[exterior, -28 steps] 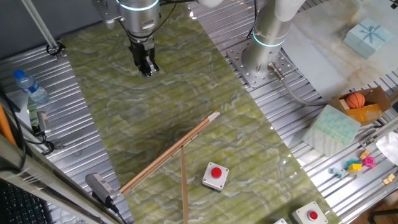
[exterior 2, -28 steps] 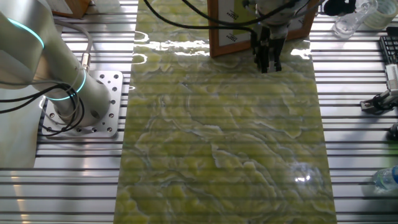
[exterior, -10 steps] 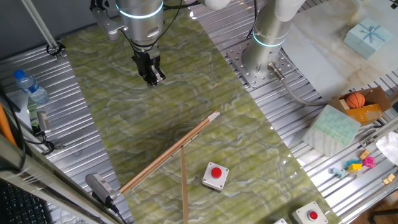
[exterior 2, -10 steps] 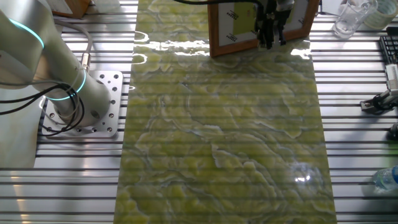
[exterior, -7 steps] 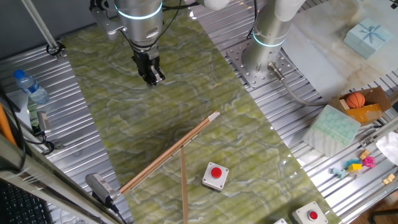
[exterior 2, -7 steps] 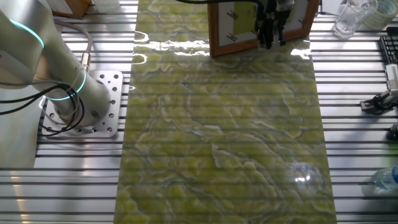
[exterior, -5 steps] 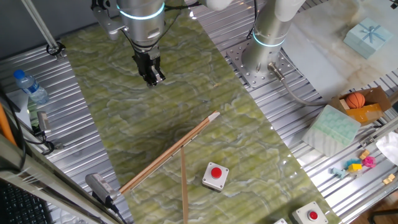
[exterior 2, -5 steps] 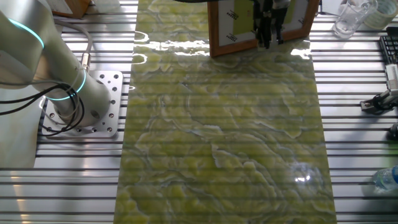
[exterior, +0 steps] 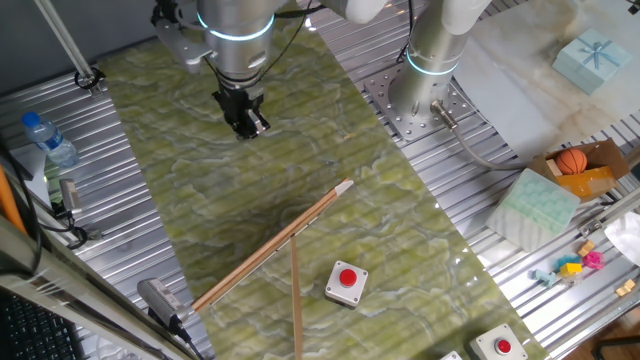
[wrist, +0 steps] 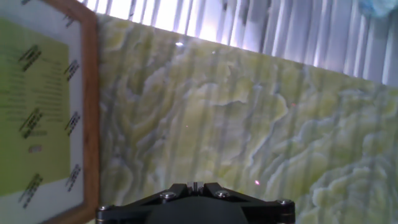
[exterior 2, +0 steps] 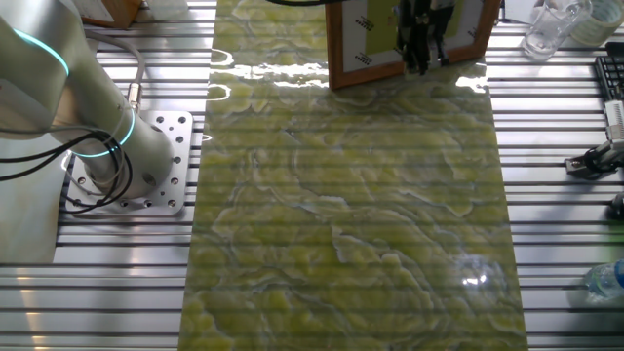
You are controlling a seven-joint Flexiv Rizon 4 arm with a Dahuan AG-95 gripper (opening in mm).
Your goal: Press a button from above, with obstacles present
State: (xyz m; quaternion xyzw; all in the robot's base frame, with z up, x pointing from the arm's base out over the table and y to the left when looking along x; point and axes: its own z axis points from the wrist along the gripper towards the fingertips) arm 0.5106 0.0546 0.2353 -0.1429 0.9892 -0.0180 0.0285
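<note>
The button (exterior: 347, 277) is a round red cap in a small light grey box on the green mat, near the front. The obstacle is a standing wood-framed sheet, seen from above as a long slanted edge with its support leg, left of the button box. My gripper (exterior: 245, 128) hangs above the far part of the mat, well away from frame and button. Its fingers are shut on nothing. It also shows in the other fixed view (exterior 2: 421, 60) and at the bottom of the hand view (wrist: 196, 185). The button is out of those two views, but the frame shows in both.
A second grey red-button box (exterior: 500, 345) sits at the front right on the mat. The wood-framed sheet (exterior 2: 366, 39) stands behind the gripper in the other fixed view, and is also in the hand view (wrist: 37, 106). Another arm's base (exterior: 430, 60) is at the right. A water bottle (exterior: 48, 140) lies at the left.
The gripper has risen and shifted slightly towards the frame since the earliest frames. In the last second it has barely moved. Frame and button have not moved.
</note>
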